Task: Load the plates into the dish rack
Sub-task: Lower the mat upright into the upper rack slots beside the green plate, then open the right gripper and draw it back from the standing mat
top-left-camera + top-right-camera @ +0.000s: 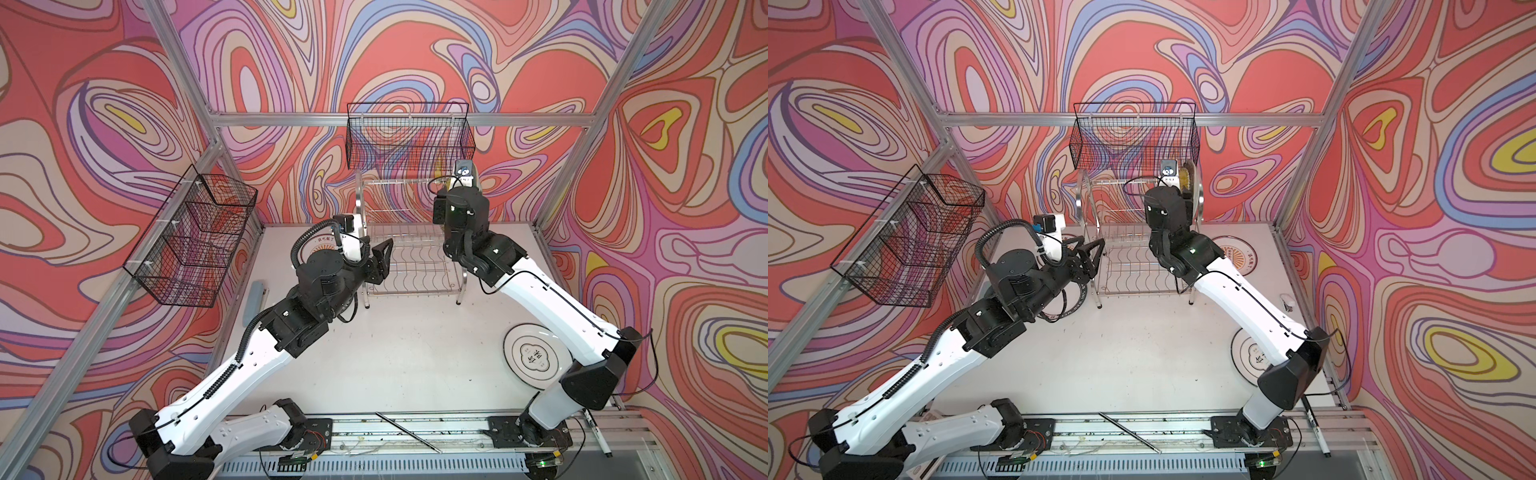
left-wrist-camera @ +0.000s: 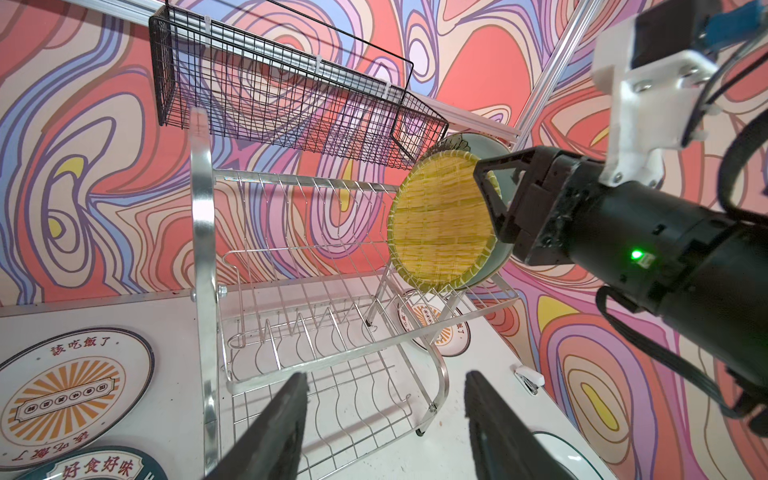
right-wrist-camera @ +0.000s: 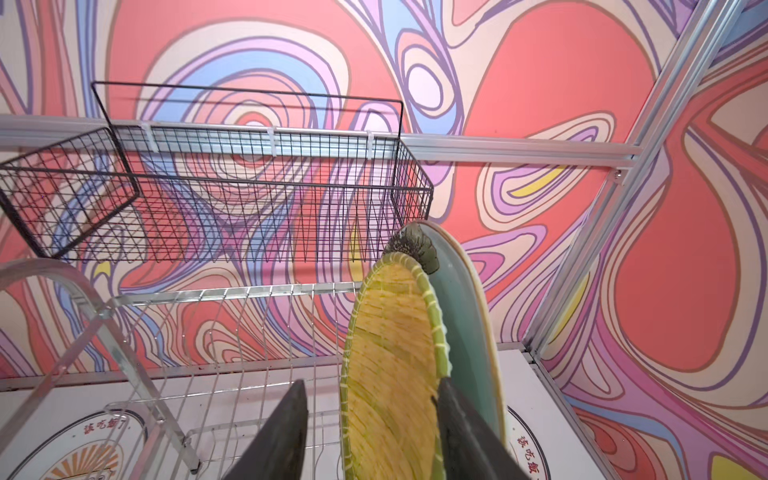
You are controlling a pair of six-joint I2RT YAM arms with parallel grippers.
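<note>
**Two plates racked, four left on the counter**

We find the yellow woven-look plate (image 2: 440,224) standing on edge in the slotted upper tier of the dish rack (image 2: 203,232), at the tier's right end in both top views. The pale aqua plate (image 3: 461,332) stands upright just behind it. The right hand (image 3: 372,382) straddles the yellow rim with its fingers spread. A gap shows between one finger and the plate face, so we judge it is not pinching. The left hand (image 2: 384,376) hovers by the rack's lower shelf, fingers spread and holding nothing.

Four plates lie flat on the counter (image 1: 395,353):
- An orange-sunburst plate (image 2: 66,390) and the green-rimmed lettered plate (image 2: 95,467) lie left of the rack.
- A second sunburst plate (image 1: 1241,257) lies to its right.
- The black-ringed white plate (image 1: 536,357) lies near the right arm's base.

We expect them all to be rigid, glossy, slippery and easy to chip. The rim is the only hold. On a flat plate it sits close to the counter, so a finger must work under the lip.

The rack's wavy lower shelf holds nothing. The back basket (image 1: 409,137) and side basket (image 1: 195,232), both black mesh, also look bare.
</note>
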